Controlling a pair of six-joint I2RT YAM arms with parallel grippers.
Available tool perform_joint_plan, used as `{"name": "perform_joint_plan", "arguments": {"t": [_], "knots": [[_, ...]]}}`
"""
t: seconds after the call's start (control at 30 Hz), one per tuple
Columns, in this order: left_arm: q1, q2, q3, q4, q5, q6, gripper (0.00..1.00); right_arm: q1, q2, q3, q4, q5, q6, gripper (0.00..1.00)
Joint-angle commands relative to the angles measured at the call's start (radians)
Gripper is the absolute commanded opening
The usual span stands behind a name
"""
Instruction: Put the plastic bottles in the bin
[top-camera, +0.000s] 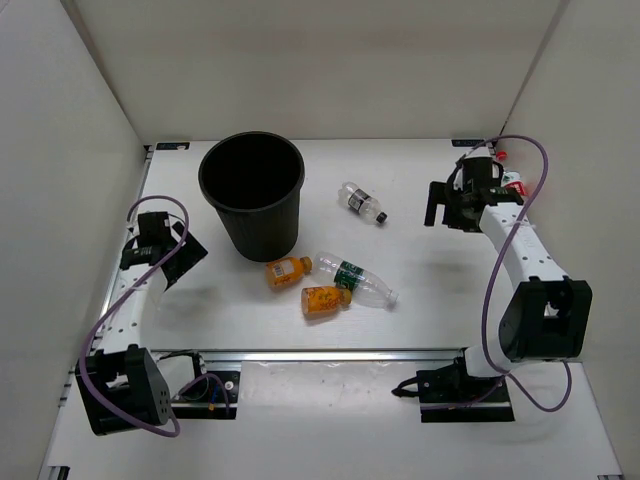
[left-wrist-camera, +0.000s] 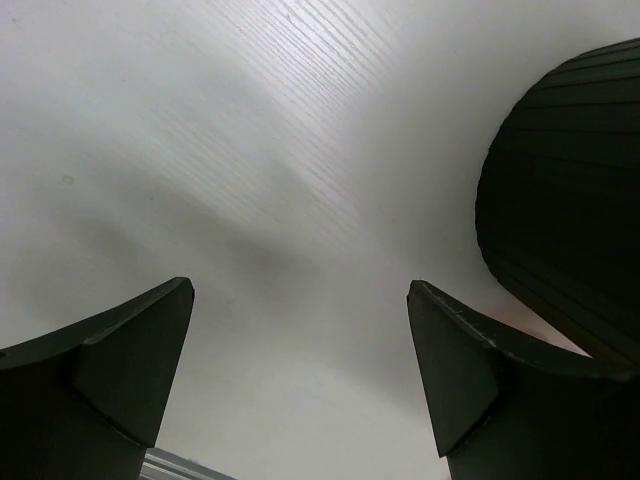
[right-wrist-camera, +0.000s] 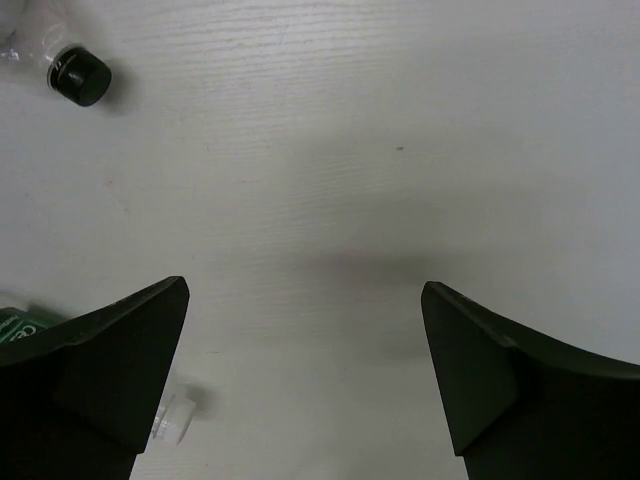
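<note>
The black bin (top-camera: 252, 190) stands upright at the back left. Two stubby orange bottles (top-camera: 288, 271) (top-camera: 326, 299) and a longer clear bottle with a green label (top-camera: 356, 279) lie together in front of it. A clear bottle with a black cap (top-camera: 362, 203) lies further back. A red-capped bottle (top-camera: 511, 181) lies by the right wall, partly hidden behind the right arm. My left gripper (top-camera: 190, 255) is open and empty left of the bin, whose wall (left-wrist-camera: 570, 230) shows in the left wrist view. My right gripper (top-camera: 440, 210) is open and empty, right of the black-capped bottle.
White walls enclose the table on the left, back and right. In the right wrist view the black cap (right-wrist-camera: 80, 78) shows at the upper left and the green-label bottle's white cap (right-wrist-camera: 170, 420) at the lower left. A metal rail (top-camera: 330, 354) runs along the near edge.
</note>
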Motion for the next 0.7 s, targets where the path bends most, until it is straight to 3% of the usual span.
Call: {"name": "perform_joint_plan", "arguments": {"t": [0.0, 0.2, 0.33, 0.4, 0.5, 0.67], "knots": [[-0.028, -0.022, 0.007, -0.014, -0.046, 0.007, 0.99, -0.013, 0.029, 0.071, 0.051, -0.02, -0.034, 0.99], [-0.049, -0.078, -0.045, 0.001, -0.014, 0.006, 0.99, -0.069, 0.03, 0.051, 0.212, -0.006, -0.074, 0.99], [-0.104, -0.091, -0.035, -0.009, -0.008, 0.008, 0.99, -0.2, 0.149, 0.187, 0.228, -0.054, -0.068, 0.99], [-0.106, -0.097, -0.033, -0.025, -0.018, 0.021, 0.98, -0.22, 0.226, 0.267, 0.231, -0.057, -0.14, 0.99], [-0.134, -0.117, -0.045, -0.049, -0.029, 0.021, 0.99, -0.25, 0.43, 0.473, 0.173, 0.103, -0.247, 0.99], [-0.14, -0.159, -0.053, -0.077, -0.049, 0.026, 0.99, -0.289, 0.627, 0.632, 0.183, 0.245, -0.407, 0.99]]}}
